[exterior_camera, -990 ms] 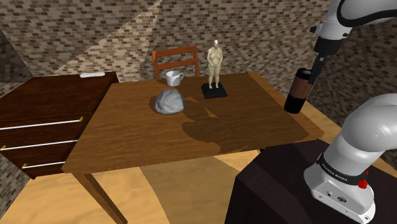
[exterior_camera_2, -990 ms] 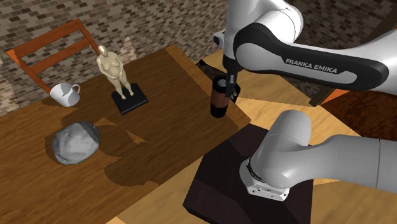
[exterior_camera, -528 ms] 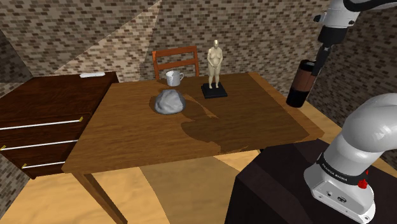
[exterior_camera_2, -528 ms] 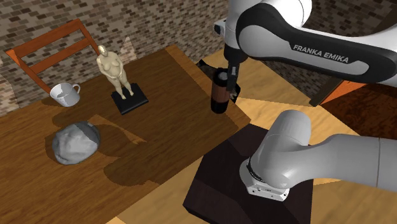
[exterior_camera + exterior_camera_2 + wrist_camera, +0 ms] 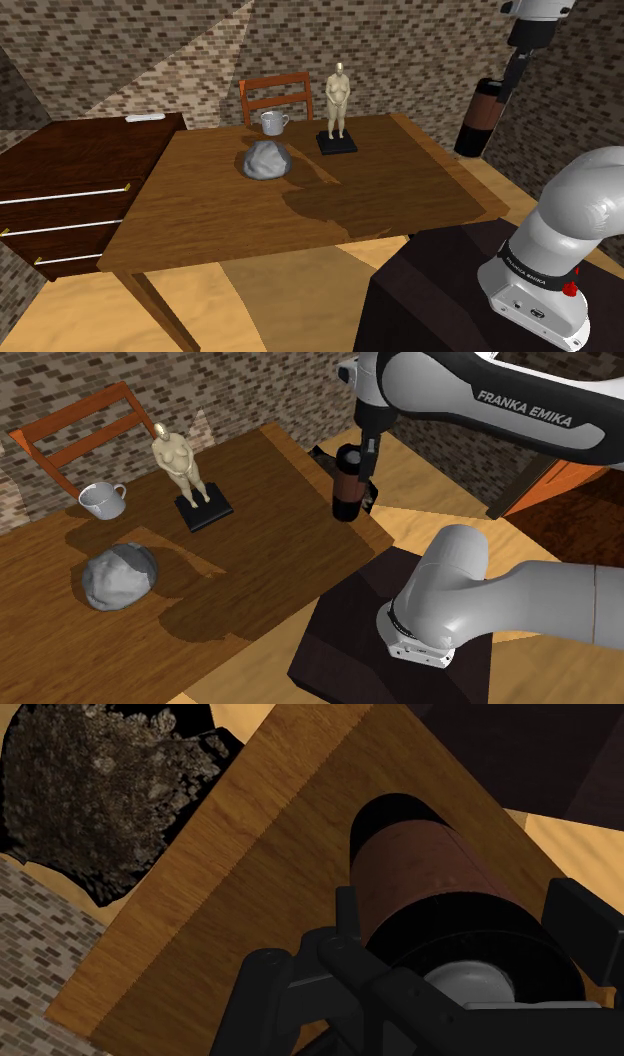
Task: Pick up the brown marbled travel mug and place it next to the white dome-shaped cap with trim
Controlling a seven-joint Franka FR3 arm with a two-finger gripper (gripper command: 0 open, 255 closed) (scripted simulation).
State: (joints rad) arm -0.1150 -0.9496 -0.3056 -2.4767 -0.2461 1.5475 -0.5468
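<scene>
Travel mug (image 5: 478, 118), brown with a black lid and base, hangs upright in the claw (image 5: 503, 92), whose black fingers clasp its top rim; it hangs above the wooden counter's (image 5: 300, 210) edge at the corner beside the dark stand (image 5: 400, 642), its base off the surface. Farther along the counter, a tan figurine (image 5: 180, 464) on a black square base stands roughly between the mug and the grey-white dome-shaped cap (image 5: 120, 576), a little to the chair's side. A pale cup (image 5: 100, 500) sits near the cap by the wooden chair (image 5: 275, 95). A dark dresser (image 5: 70, 190) adjoins the counter's far end.
</scene>
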